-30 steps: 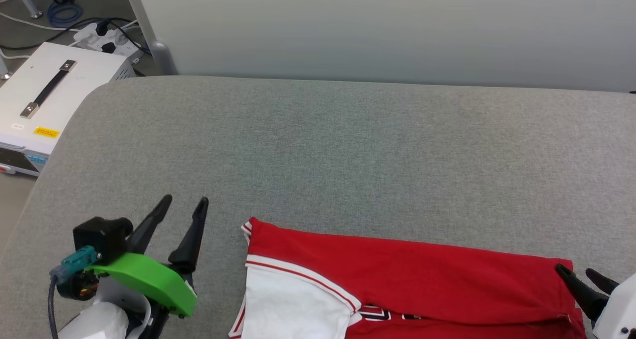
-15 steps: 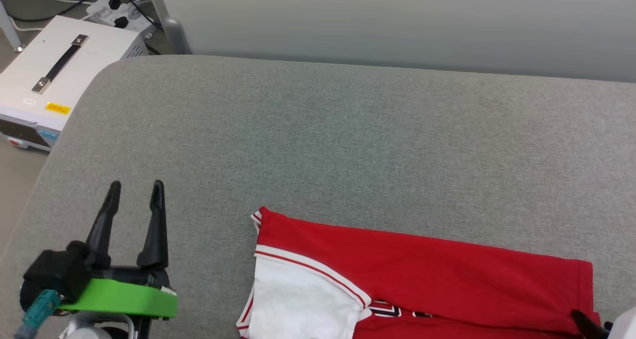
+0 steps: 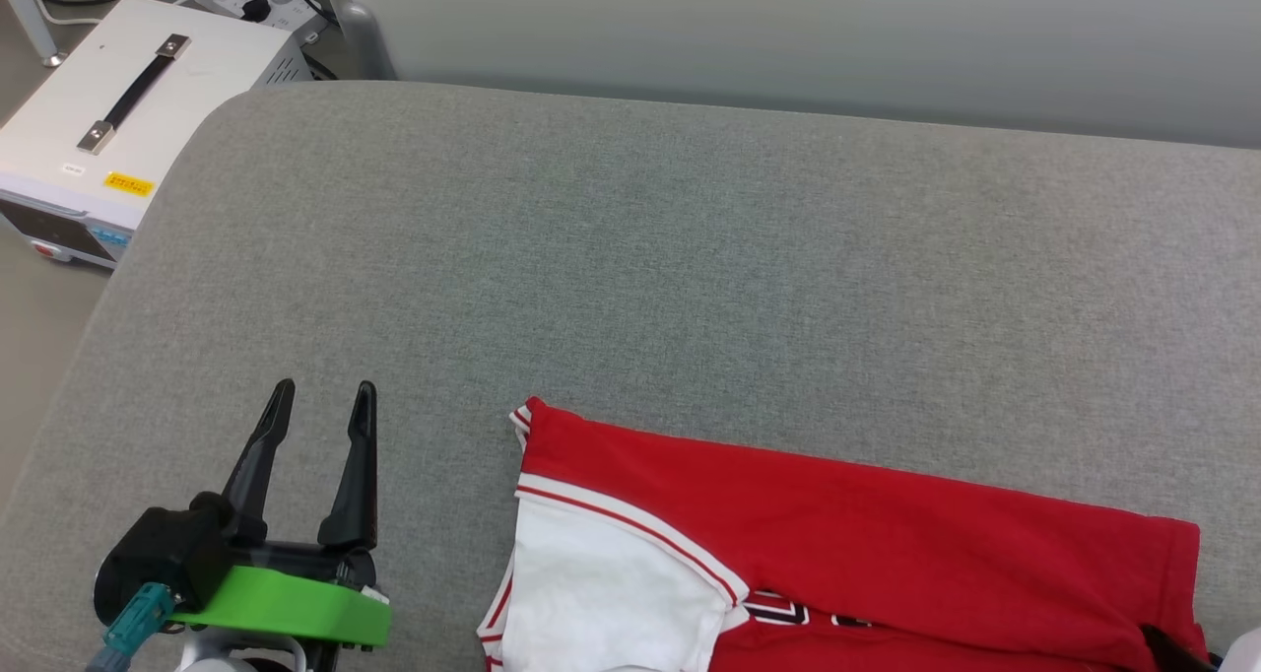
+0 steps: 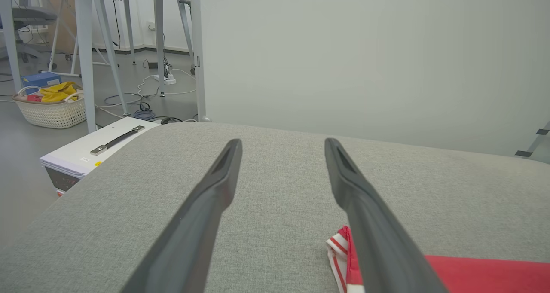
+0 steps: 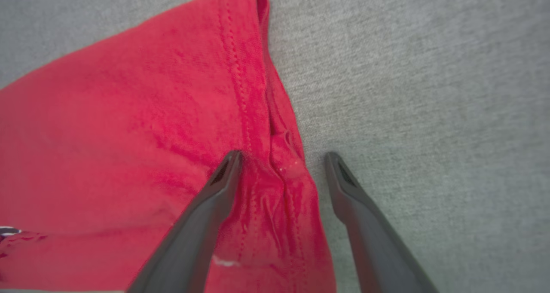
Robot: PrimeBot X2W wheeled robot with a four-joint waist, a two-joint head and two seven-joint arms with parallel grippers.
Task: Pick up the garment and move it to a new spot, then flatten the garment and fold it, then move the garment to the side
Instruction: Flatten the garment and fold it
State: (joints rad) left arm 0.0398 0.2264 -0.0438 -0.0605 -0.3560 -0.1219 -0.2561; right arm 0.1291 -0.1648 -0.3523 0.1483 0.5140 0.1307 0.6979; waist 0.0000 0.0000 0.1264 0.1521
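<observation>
Our right gripper (image 5: 283,155), near right: fingers apart, straddling the hem of the garment (image 3: 837,524), one finger over red cloth, the other over the grey cushion (image 3: 690,258). The garment lies flat on the cushion's near part, white sleeve at its left end. Our left gripper (image 3: 325,388) sits left of it, fingers spread, holding nothing, clear of the cloth. Far left, beyond the cushion: white box (image 3: 59,169) with black handle (image 3: 135,93).

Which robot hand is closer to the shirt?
Right. The right gripper sits open astride the edge of the red shirt; the left gripper is open over the grey cushion, apart from the white sleeve.
</observation>
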